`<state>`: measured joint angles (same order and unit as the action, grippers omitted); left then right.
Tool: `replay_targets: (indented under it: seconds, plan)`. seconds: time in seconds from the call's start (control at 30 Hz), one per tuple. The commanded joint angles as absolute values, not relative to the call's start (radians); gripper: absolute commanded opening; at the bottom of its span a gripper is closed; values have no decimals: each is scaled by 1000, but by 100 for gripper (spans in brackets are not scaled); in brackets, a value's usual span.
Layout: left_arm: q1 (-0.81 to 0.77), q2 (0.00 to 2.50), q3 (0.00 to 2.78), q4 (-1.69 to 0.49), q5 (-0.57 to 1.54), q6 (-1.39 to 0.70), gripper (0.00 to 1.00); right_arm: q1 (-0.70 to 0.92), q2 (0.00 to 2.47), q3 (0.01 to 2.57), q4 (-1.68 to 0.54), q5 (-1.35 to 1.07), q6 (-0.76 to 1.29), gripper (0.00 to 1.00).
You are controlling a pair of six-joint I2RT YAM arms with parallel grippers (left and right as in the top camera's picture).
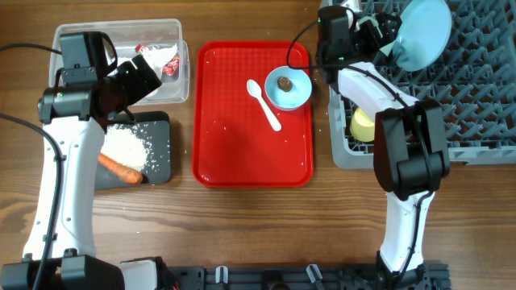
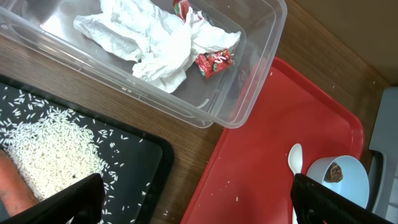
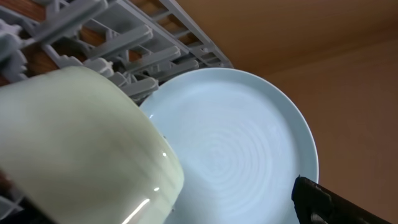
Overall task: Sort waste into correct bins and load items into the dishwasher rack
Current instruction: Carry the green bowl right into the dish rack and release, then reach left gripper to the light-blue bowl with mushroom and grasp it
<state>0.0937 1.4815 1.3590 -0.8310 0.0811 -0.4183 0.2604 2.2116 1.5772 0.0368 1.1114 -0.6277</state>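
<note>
My left gripper (image 1: 143, 76) is open and empty (image 2: 196, 199) above the gap between the clear tub (image 1: 121, 31) and the black tray (image 1: 161, 157). The tub holds the napkin (image 2: 149, 37) and red wrapper (image 2: 213, 62). The black tray holds white crumbs (image 1: 125, 145) and the carrot (image 1: 119, 167). The light blue bowl (image 1: 288, 90) holds the brown morsel (image 1: 284, 82), beside the white spoon (image 1: 264, 103). My right gripper (image 1: 375, 28) is open over the rack (image 1: 476, 97), with the pale green bowl (image 3: 74, 149) close against it and the upright blue plate (image 3: 242, 143) beyond. The yellow cup (image 1: 363, 125) lies in the rack.
The flat red serving tray (image 1: 242, 153) lies between the bins and the rack, with a few stray crumbs on it. Bare wooden table shows in front of the tray and the rack.
</note>
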Motion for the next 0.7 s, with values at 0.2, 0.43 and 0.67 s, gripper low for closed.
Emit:
replay_targets:
  seconds: [0.2, 0.43, 0.67]
  plan:
    - [98, 1487, 1359, -832, 96, -431, 96, 346, 2145, 1576, 59, 1107, -599, 100]
    - [98, 1487, 1359, -835, 96, -430, 96, 417, 2028, 1576, 15, 1068, -413, 100]
    - [86, 1487, 1359, -842, 108, -395, 100, 457, 1810, 1576, -508, 276, 4, 100]
